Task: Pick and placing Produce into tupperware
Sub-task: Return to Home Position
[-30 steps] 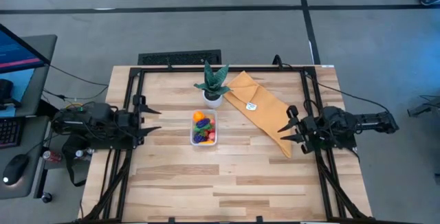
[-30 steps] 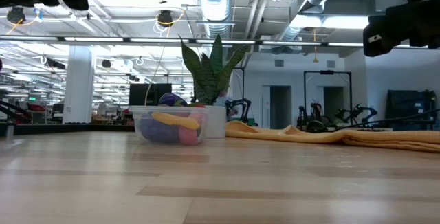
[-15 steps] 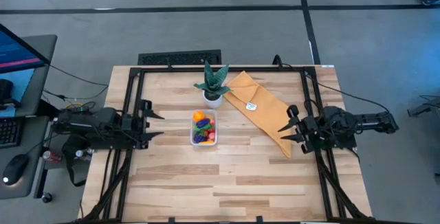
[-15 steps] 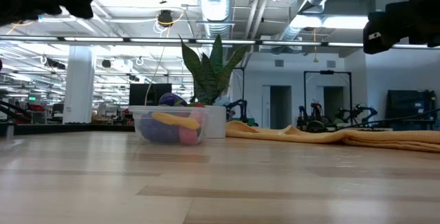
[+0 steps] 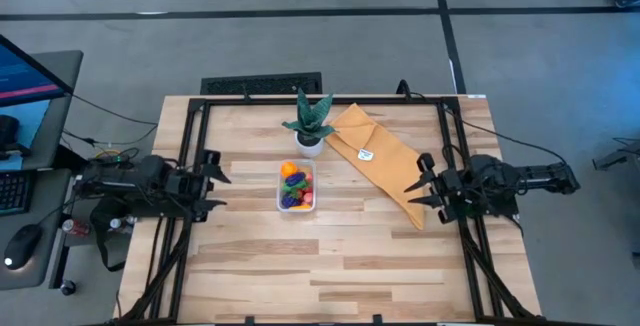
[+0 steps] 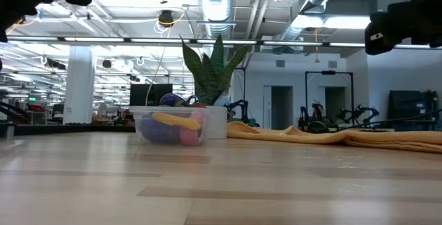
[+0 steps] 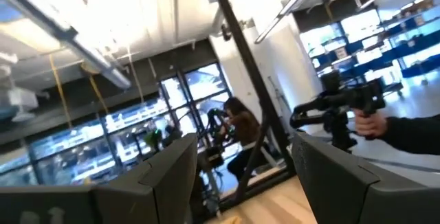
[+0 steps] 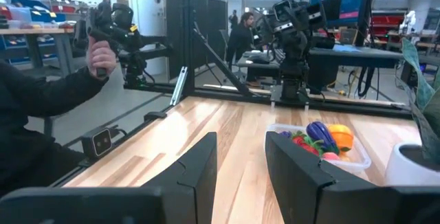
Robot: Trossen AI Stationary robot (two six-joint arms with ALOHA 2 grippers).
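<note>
1 tupperware (image 5: 279,188) mid-table, just near 1 potted plant (image 5: 309,118), holds the produce (image 5: 293,179); pieces overlap, uncountable. 2 grippers, fingers apart, empty: left gripper (image 5: 217,178) left edge, right gripper (image 5: 416,180) right edge.

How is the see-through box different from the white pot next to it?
The tupperware is clear and rectangular; the plant pot is white and round. The tupperware holds colourful toy produce; the plant pot holds a green leafy plant. In the low view the tupperware sits low, while the plant rises well above it. Both stand on the wooden table, close together.
</note>
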